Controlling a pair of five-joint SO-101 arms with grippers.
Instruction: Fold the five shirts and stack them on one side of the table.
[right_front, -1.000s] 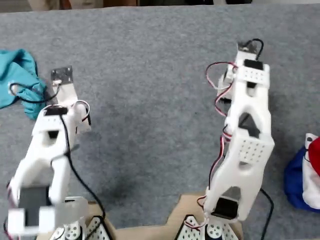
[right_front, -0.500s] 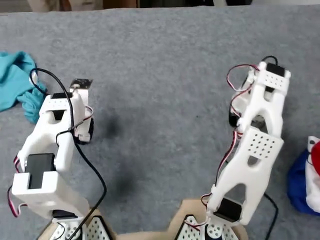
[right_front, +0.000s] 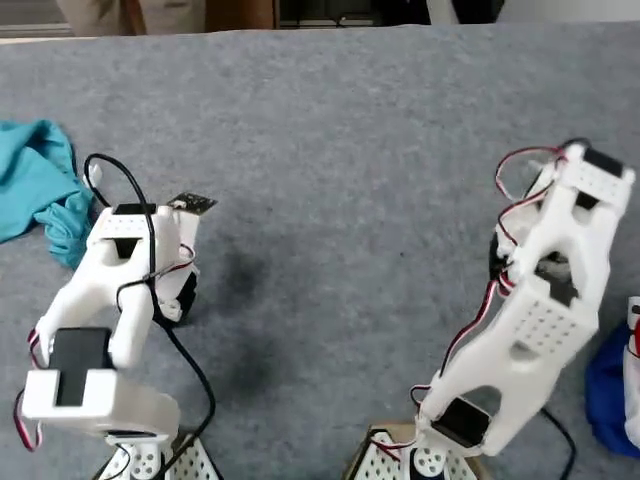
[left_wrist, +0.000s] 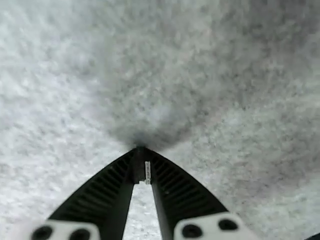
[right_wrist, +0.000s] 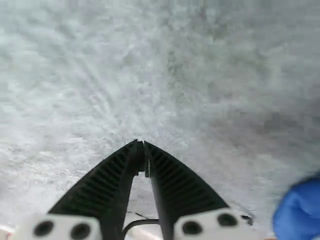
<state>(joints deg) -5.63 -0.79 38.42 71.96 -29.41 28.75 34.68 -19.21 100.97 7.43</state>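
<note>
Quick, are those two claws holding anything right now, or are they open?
Left gripper: closed, holding nothing.
Right gripper: closed, holding nothing.

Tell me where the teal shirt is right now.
In the high view the teal shirt lies crumpled at the table's left edge, beside the left arm.

Both arms are white plastic shells with black motor blocks set into them. The left arm (right_front: 110, 300) trails a looping black cable (right_front: 190, 370). The right arm (right_front: 560, 260) carries red-and-white wires (right_front: 515, 185) and a panel (right_front: 535, 320) dotted with small holes. The left hand (left_wrist: 141, 152) and right hand (right_wrist: 140, 146) have black ribbed fingers (left_wrist: 107, 187) on white mounts with dark screw holes (left_wrist: 42, 233).
</note>
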